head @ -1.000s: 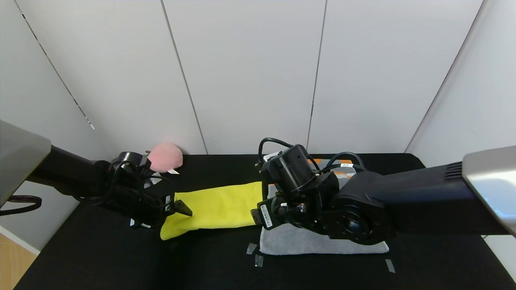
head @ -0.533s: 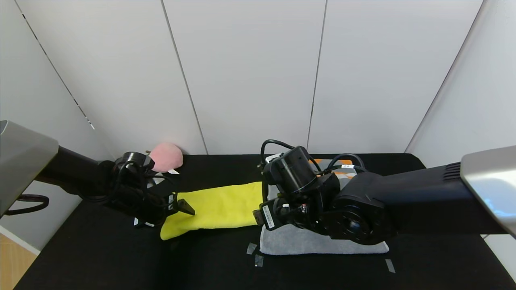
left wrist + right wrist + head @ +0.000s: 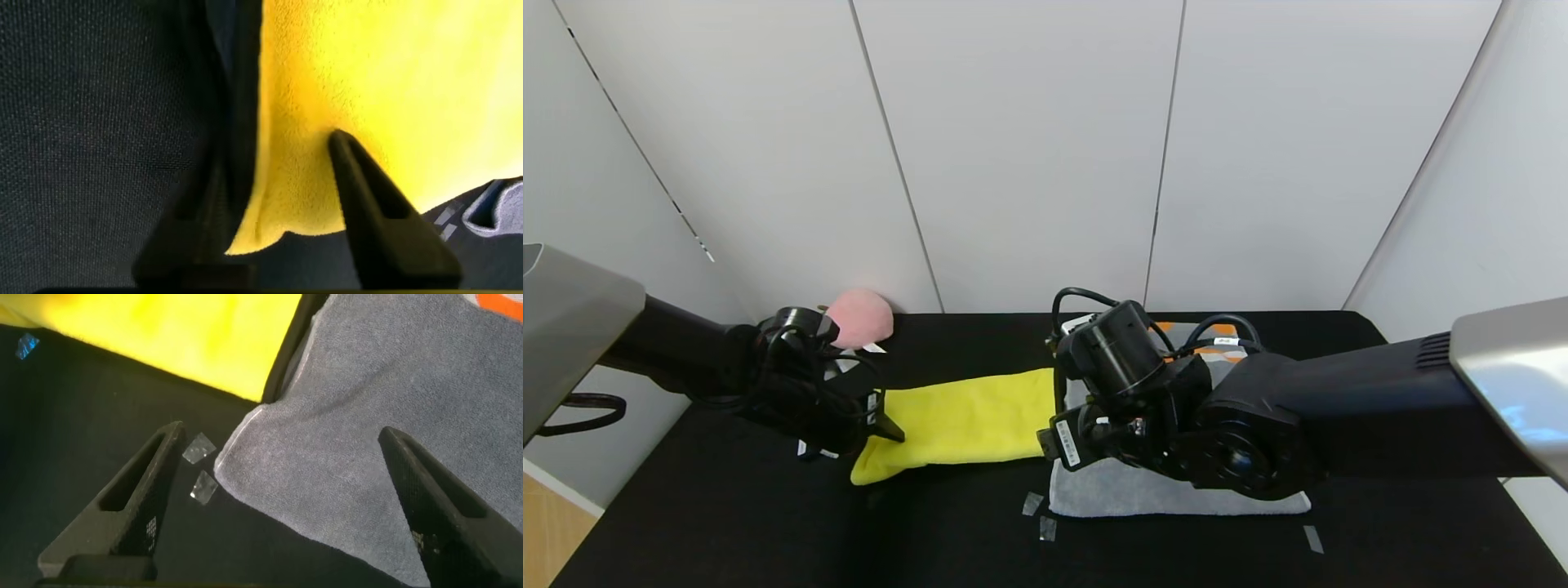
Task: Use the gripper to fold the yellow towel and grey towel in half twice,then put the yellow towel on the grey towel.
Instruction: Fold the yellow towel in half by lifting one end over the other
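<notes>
One left gripper (image 3: pixel 882 425) is closing onto the yellow towel's (image 3: pixel 968 420) edge.

Beside the one yellow towel (image 3: pixel 968 415) lie one grey towel (image 3: pixel 1127 490), one pink plush thing (image 3: pixel 859 317) behind it, and three bits of clear tape (image 3: pixel 1032 503) in front.

Black cloth table (image 3: pixel 727 523) fills the foreground. Pink plush object (image 3: pixel 859 318) sits at the far left corner against the wall panels (image 3: pixel 1029 147); a white tag shows at its base, identity unclear. Clear tape pieces (image 3: pixel 1039 516) are stuck to the cloth at near centre, another tape strip (image 3: pixel 1312 539) further right. Same tape bits (image 3: pixel 200 465) are visible in the right wrist view.
</notes>
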`<state>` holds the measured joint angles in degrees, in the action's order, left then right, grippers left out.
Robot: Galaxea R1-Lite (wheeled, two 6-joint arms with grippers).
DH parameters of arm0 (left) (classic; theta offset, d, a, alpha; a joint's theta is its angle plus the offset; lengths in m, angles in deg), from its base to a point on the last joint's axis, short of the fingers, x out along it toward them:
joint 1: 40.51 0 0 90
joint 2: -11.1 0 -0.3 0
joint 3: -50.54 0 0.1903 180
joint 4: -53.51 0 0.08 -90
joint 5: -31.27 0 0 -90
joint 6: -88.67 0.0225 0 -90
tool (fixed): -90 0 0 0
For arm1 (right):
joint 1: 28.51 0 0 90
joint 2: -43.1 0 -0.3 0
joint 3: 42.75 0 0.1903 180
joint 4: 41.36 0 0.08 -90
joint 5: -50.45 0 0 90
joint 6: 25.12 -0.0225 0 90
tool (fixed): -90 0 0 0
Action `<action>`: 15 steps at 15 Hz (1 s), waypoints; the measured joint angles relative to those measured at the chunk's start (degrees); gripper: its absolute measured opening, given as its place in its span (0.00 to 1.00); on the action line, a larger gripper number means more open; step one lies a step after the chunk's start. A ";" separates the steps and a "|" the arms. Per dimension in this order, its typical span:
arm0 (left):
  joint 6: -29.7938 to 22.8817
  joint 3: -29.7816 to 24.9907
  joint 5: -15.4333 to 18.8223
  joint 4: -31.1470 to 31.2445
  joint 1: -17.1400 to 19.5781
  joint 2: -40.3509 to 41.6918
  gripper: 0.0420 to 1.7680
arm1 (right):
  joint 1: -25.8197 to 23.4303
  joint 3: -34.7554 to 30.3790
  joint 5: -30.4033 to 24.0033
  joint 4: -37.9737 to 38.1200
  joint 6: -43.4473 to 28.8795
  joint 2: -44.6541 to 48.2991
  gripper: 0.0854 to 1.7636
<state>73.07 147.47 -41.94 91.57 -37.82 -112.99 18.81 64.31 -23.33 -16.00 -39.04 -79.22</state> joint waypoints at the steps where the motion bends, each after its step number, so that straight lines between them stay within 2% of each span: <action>1: -0.02 0.00 0.00 0.04 -0.05 0.06 0.40 | 0.02 -0.07 -0.11 -0.46 0.05 -0.01 0.96; 2: -0.09 0.00 0.02 0.04 -0.09 0.13 0.05 | 0.06 -0.24 -0.11 -1.01 0.05 -0.09 0.96; 10: 1.15 0.45 -0.84 0.80 -0.16 1.73 0.05 | 0.11 -0.74 -0.22 -1.74 0.02 -0.41 0.97; 12: 4.24 0.69 -2.07 2.17 0.06 3.25 0.05 | 0.13 -0.74 -0.22 -1.74 0.02 -0.45 0.97; 15: 13.68 1.30 -7.91 6.55 1.00 5.46 0.05 | 0.30 -0.84 -0.22 -1.74 0.02 -0.50 0.97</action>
<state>86.75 148.77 -49.85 98.11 -36.82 -107.53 19.12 63.47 -23.55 -17.75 -39.02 -79.72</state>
